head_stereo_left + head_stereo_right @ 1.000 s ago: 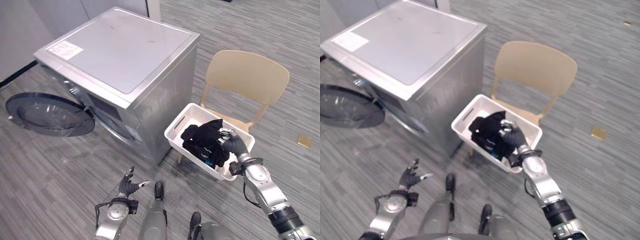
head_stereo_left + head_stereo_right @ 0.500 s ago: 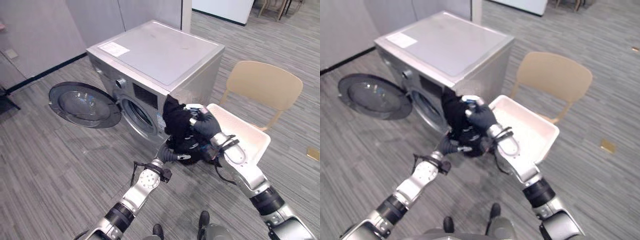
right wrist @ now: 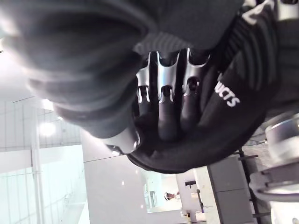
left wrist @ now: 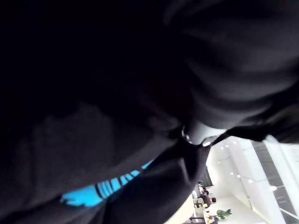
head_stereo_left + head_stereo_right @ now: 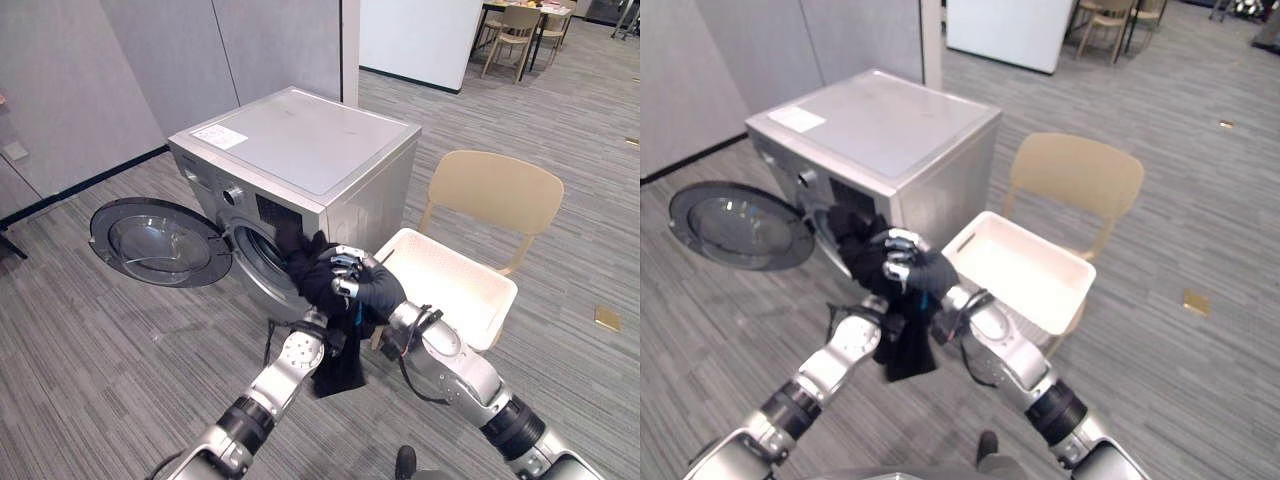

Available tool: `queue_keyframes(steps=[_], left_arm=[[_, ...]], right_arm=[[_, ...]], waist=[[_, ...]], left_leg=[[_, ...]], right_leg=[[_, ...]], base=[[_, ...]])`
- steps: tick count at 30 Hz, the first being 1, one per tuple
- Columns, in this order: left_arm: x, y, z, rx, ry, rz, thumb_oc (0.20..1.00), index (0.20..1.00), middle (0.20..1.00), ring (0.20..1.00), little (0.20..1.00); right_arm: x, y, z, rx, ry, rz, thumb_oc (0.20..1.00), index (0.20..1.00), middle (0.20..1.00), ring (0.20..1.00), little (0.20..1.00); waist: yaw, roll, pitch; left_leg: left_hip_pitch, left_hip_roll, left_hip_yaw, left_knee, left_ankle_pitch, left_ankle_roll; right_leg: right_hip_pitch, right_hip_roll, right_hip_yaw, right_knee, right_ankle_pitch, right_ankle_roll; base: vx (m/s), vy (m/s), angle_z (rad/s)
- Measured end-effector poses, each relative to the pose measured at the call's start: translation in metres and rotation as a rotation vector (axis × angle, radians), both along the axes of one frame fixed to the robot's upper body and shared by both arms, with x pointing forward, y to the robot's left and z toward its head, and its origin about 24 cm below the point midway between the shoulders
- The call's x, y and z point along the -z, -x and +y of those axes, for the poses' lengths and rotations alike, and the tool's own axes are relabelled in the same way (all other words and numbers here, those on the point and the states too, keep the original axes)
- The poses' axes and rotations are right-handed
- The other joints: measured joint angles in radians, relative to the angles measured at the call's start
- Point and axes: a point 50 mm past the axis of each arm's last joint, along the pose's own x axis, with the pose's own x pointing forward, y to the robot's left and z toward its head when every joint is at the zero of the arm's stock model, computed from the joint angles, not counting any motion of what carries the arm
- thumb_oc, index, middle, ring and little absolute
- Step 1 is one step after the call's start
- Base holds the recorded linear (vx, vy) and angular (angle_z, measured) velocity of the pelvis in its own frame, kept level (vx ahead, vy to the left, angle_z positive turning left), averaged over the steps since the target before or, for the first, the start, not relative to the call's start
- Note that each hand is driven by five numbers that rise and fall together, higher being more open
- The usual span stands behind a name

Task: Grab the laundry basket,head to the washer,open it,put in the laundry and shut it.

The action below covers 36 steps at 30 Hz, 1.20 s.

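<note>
Left eye view: the right hand (image 5: 358, 283) is clamped on a bundle of dark laundry (image 5: 330, 300), carried in front of the washer (image 5: 300, 170), just beside its round opening (image 5: 262, 255). The washer door (image 5: 158, 240) hangs fully open to the robot's left. The left hand (image 5: 318, 325) sits under the bundle, buried in cloth, so I cannot tell whether its fingers are curled or straight. A long tail of the cloth hangs below both hands. The white laundry basket (image 5: 470, 300) rests on the seat of a tan chair (image 5: 495, 190) beside the washer and looks empty.

Right eye view: the same load (image 5: 890, 290) is level with the drum opening, while the tail (image 5: 905, 355) droops well below the rim. My judgement is that the step in hand is feeding the load into the drum. To do it well, lead with the right hand straight into the opening, and use the left hand to lift the tail over the lower rim so nothing is trapped when the door closes.

Left wrist view: dark cloth with a blue print (image 4: 103, 191) covers the lens.

Right wrist view: silver fingers (image 3: 161, 93) curl tightly into dark fabric (image 3: 84, 70), a firm hold. Release only once the bundle is deep inside.
</note>
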Motion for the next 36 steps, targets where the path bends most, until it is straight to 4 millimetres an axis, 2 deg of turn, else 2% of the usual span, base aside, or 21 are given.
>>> queue_keyframes(steps=[2, 5, 6, 10, 11, 12, 13, 15, 16, 17, 19, 20, 23, 25, 27, 29, 30, 32, 34, 35, 36], left_arm=[[0.011, 0.008, 0.012, -0.047, 0.01, 0.046, 0.2, 0.2, 0.2, 0.2, 0.2], [0.029, 0.024, 0.032, -0.12, 0.015, 0.119, 0.2, 0.2, 0.2, 0.2, 0.2], [0.035, 0.029, 0.039, -0.145, 0.019, 0.143, 0.2, 0.2, 0.2, 0.2, 0.2], [0.061, 0.062, 0.076, -0.263, 0.002, 0.264, 0.2, 0.2, 0.2, 0.2, 0.2], [0.066, 0.069, 0.083, -0.286, -0.011, 0.292, 0.2, 0.2, 0.2, 0.2, 0.2], [0.073, 0.078, 0.097, -0.301, -0.039, 0.332, 0.2, 0.2, 0.2, 0.2, 0.2], [0.087, 0.093, 0.118, -0.375, -0.069, 0.412, 0.2, 0.2, 0.2, 0.2, 0.2], [0.096, 0.102, 0.126, -0.387, -0.086, 0.466, 0.2, 0.2, 0.2, 0.2, 0.2], [0.103, 0.111, 0.132, -0.402, -0.103, 0.507, 0.2, 0.2, 0.2, 0.2, 0.2], [0.114, 0.124, 0.142, -0.435, -0.131, 0.573, 0.2, 0.2, 0.2, 0.2, 0.2], [0.126, 0.141, 0.152, -0.475, -0.165, 0.653, 0.2, 0.2, 0.2, 0.2, 0.2], [0.138, 0.16, 0.162, -0.518, -0.189, 0.744, 0.2, 0.2, 0.2, 0.2, 0.2], [0.145, 0.178, 0.169, -0.55, -0.211, 0.812, 0.2, 0.2, 0.2, 0.2, 0.2], [0.149, 0.185, 0.172, -0.545, -0.248, 0.844, 0.2, 0.2, 0.2, 0.2, 0.2], [0.148, 0.178, 0.171, -0.545, -0.246, 0.832, 0.2, 0.2, 0.2, 0.2, 0.2], [0.143, 0.155, 0.165, -0.538, -0.217, 0.77, 0.2, 0.2, 0.2, 0.2, 0.2], [0.144, 0.149, 0.161, -0.541, -0.195, 0.762, 0.2, 0.2, 0.2, 0.2, 0.2], [0.148, 0.144, 0.152, -0.571, -0.127, 0.781, 0.2, 0.2, 0.2, 0.2, 0.2], [0.15, 0.147, 0.149, -0.575, -0.114, 0.796, 0.2, 0.2, 0.2, 0.2, 0.2], [0.153, 0.152, 0.15, -0.591, -0.114, 0.818, 0.2, 0.2, 0.2, 0.2, 0.2], [0.153, 0.151, 0.15, -0.595, -0.117, 0.82, 0.2, 0.2, 0.2, 0.2, 0.2]], right_arm=[[0.002, -0.001, -0.005, 0.014, 0.017, -0.004, 1.0, 1.0, 1.0, 1.0, 1.0], [0.016, 0.0, -0.029, 0.096, 0.096, 0.011, 1.0, 1.0, 1.0, 1.0, 1.0], [0.02, 0.0, -0.039, 0.134, 0.144, 0.0, 1.0, 1.0, 1.0, 1.0, 1.0], [0.042, 0.005, -0.104, 0.351, 0.392, -0.008, 1.0, 1.0, 1.0, 1.0, 1.0], [0.047, 0.007, -0.114, 0.383, 0.434, 0.011, 1.0, 1.0, 1.0, 1.0, 1.0], [0.057, 0.014, -0.135, 0.443, 0.54, 0.021, 1.0, 1.0, 1.0, 1.0, 1.0], [0.081, 0.024, -0.16, 0.508, 0.667, 0.111, 1.0, 1.0, 1.0, 1.0, 1.0], [0.098, 0.034, -0.169, 0.516, 0.741, 0.166, 1.0, 1.0, 1.0, 1.0, 1.0], [0.116, 0.046, -0.179, 0.516, 0.81, 0.233, 1.0, 1.0, 1.0, 1.0, 1.0], [0.134, 0.06, -0.19, 0.509, 0.894, 0.309, 1.0, 1.0, 1.0, 1.0, 1.0], [0.148, 0.072, -0.2, 0.495, 0.978, 0.373, 1.0, 1.0, 1.0, 1.0, 1.0], [0.158, 0.081, -0.209, 0.468, 1.058, 0.412, 1.0, 1.0, 1.0, 1.0, 1.0], [0.161, 0.084, -0.216, 0.446, 1.13, 0.412, 1.0, 1.0, 1.0, 1.0, 1.0], [0.159, 0.078, -0.216, 0.403, 1.187, 0.37, 1.0, 1.0, 1.0, 1.0, 1.0], [0.158, 0.072, -0.215, 0.399, 1.195, 0.353, 1.0, 1.0, 1.0, 1.0, 1.0], [0.155, 0.064, -0.214, 0.396, 1.219, 0.323, 1.0, 1.0, 1.0, 1.0, 1.0], [0.155, 0.061, -0.215, 0.399, 1.226, 0.322, 1.0, 1.0, 1.0, 1.0, 1.0], [0.155, 0.058, -0.216, 0.41, 1.231, 0.33, 1.0, 1.0, 1.0, 1.0, 1.0], [0.151, 0.053, -0.217, 0.425, 1.233, 0.311, 1.0, 1.0, 1.0, 1.0, 1.0], [0.148, 0.046, -0.214, 0.452, 1.216, 0.296, 1.0, 1.0, 1.0, 1.0, 1.0], [0.15, 0.048, -0.213, 0.444, 1.219, 0.299, 1.0, 1.0, 1.0, 1.0, 1.0]], waist=[[0.0, 0.0, 0.0], [0.002, 0.001, -0.001], [0.003, 0.002, -0.001], [0.003, 0.006, -0.003], [0.003, 0.007, -0.002], [0.004, 0.009, -0.003], [0.002, 0.012, -0.003], [0.003, 0.015, -0.003], [0.004, 0.018, -0.002], [0.003, 0.022, -0.001], [0.002, 0.026, 0.002], [0.002, 0.033, 0.006], [0.005, 0.042, 0.01], [0.014, 0.05, 0.048], [0.028, 0.053, 0.082], [0.032, 0.062, 0.153], [0.03, 0.065, 0.173], [0.025, 0.052, 0.186], [0.029, 0.049, 0.188], [0.031, 0.043, 0.191], [0.025, 0.03, 0.187]], left_leg=[[0.001, 0.004, 0.002, -0.004, 0.003, -0.003], [0.01, 0.009, 0.004, -0.008, 0.004, -0.005], [0.011, 0.01, 0.004, -0.009, 0.004, -0.005], [0.016, 0.01, 0.005, -0.014, 0.005, -0.006], [0.018, 0.01, 0.005, -0.014, 0.005, -0.006], [0.02, 0.012, 0.007, -0.014, 0.004, -0.006], [0.023, 0.013, 0.009, -0.014, 0.004, -0.006], [0.025, 0.014, 0.008, -0.015, 0.004, -0.006], [0.025, 0.014, 0.009, -0.015, 0.002, -0.006], [0.025, 0.014, 0.009, -0.015, 0.001, -0.005], [0.022, 0.014, 0.01, -0.018, -0.007, 0.003], [0.009, 0.015, 0.01, -0.02, -0.007, 0.003], [-0.006, 0.014, 0.009, -0.02, -0.004, 0.005], [-0.03, 0.015, 0.004, 0.002, 0.0, 0.003], [-0.087, 0.017, -0.018, 0.053, 0.003, -0.002], [-0.172, 0.022, -0.064, 0.108, 0.004, -0.006], [-0.184, 0.028, -0.059, 0.101, -0.011, -0.004], [-0.177, 0.056, 0.057, 0.076, -0.018, -0.008], [-0.184, 0.065, 0.086, 0.076, -0.018, -0.009], [-0.201, 0.083, 0.112, 0.088, -0.021, -0.009], [-0.204, 0.087, 0.127, 0.091, -0.021, -0.009]], right_leg=[[0.002, 0.004, 0.003, -0.009, 0.003, 0.0], [0.015, 0.01, 0.004, -0.019, 0.005, 0.0], [0.017, 0.012, 0.004, -0.022, 0.006, 0.001], [0.031, 0.016, 0.005, -0.047, 0.013, 0.003], [0.032, 0.017, 0.006, -0.047, 0.013, 0.003], [0.033, 0.019, 0.006, -0.047, 0.013, 0.003], [0.034, 0.02, 0.008, -0.048, 0.013, 0.003], [0.036, 0.02, 0.007, -0.048, 0.013, 0.003], [0.037, 0.02, 0.007, -0.048, 0.013, 0.003], [0.036, 0.02, 0.007, -0.049, 0.013, 0.003], [0.032, 0.02, 0.007, -0.053, 0.012, 0.003], [0.025, 0.019, 0.005, -0.053, 0.011, 0.001], [0.011, 0.018, 0.005, -0.053, 0.008, -0.003], [-0.005, 0.018, 0.006, -0.049, 0.007, -0.004], [-0.025, 0.015, -0.006, -0.043, 0.006, -0.005], [-0.042, 0.008, -0.054, -0.045, 0.005, -0.007], [-0.041, 0.003, -0.076, -0.048, 0.005, -0.008], [-0.04, -0.018, -0.123, -0.051, 0.0, -0.014], [-0.039, -0.021, -0.134, -0.048, 0.0, -0.014], [-0.016, -0.024, -0.152, -0.04, -0.002, -0.012], [-0.004, -0.032, -0.178, -0.041, -0.004, -0.013]], base=[[-0.01, -0.005, -0.02], [0.0, 0.0, 0.0], [0.0, 0.0, 0.0], [0.0, 0.0, 0.0], [-0.01, -0.033, -0.04], [-0.02, -0.033, -0.05], [-0.01, -0.034, -0.05], [0.0, 0.0, 0.0], [-0.03, -0.025, -0.01], [-0.03, -0.029, -0.03], [-0.03, -0.025, -0.05], [-0.04, -0.019, -0.03], [-0.1, -0.025, 0.01], [-0.22, -0.047, 0.07], [-0.14, -0.033, 0.34], [0.01, 0.013, 0.77], [0.05, 0.054, 1.02], [0.09, 0.06, 0.95], [0.12, 0.092, 0.64], [0.19, 0.164, 0.88], [0.22, 0.18, 1.04]])
